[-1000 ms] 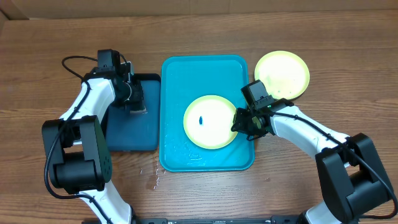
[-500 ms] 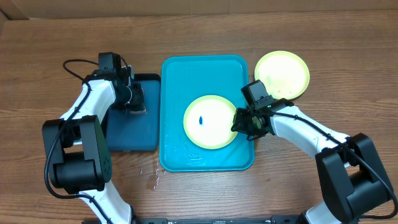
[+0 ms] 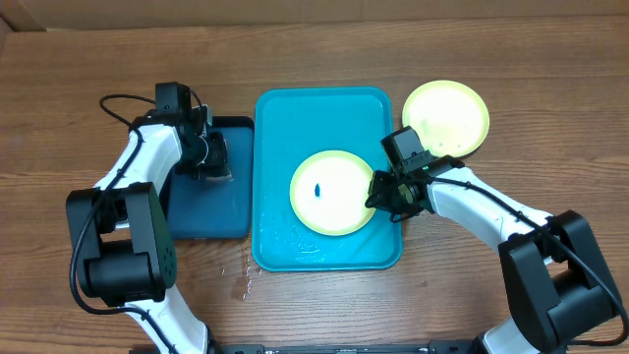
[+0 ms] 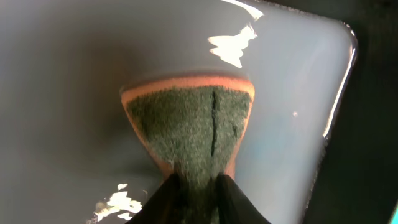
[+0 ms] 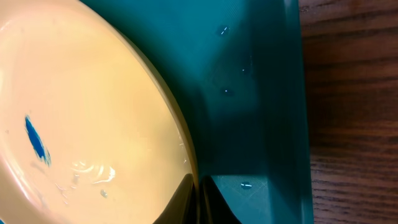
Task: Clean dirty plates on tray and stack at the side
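Plate with a blue smudge lies in the turquoise tray, near the middle of the table. The right fingers pinch its thin right rim, closed tight. Water beads on the tray, so this slim hold may slip. A second plate sits toward the far right corner. Toward the left edge, the left fingers clamp a sponge at a navy tray, well apart; stacking now would keep the smudge.
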Motion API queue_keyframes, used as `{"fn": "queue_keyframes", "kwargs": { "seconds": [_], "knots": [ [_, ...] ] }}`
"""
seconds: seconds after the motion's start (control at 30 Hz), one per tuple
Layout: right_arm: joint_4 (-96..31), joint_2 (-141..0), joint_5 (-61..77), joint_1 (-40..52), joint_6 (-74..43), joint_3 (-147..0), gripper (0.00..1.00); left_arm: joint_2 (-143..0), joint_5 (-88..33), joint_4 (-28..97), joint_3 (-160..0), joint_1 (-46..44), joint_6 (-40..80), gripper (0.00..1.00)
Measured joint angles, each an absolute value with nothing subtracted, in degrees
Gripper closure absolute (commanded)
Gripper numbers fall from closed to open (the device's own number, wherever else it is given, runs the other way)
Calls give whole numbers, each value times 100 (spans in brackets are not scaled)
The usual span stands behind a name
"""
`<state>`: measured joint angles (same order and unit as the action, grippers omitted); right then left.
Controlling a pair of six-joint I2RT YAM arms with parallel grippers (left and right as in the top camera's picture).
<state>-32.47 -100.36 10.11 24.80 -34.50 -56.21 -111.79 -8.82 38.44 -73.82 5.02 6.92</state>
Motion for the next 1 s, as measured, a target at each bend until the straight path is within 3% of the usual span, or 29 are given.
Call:
{"fn": "queue_keyframes", "kwargs": {
  "seconds": [0.5,1.0],
  "knots": [
    [-3247,-10036,1011,2480,-3450,-5618,96,-11179,-810,4278,-7811,502,716,71],
    [-3238,-10036,1011,2480,-3450,-5618,96,-11179,-749,4082,-7640,399,869,77]
  ]
}}
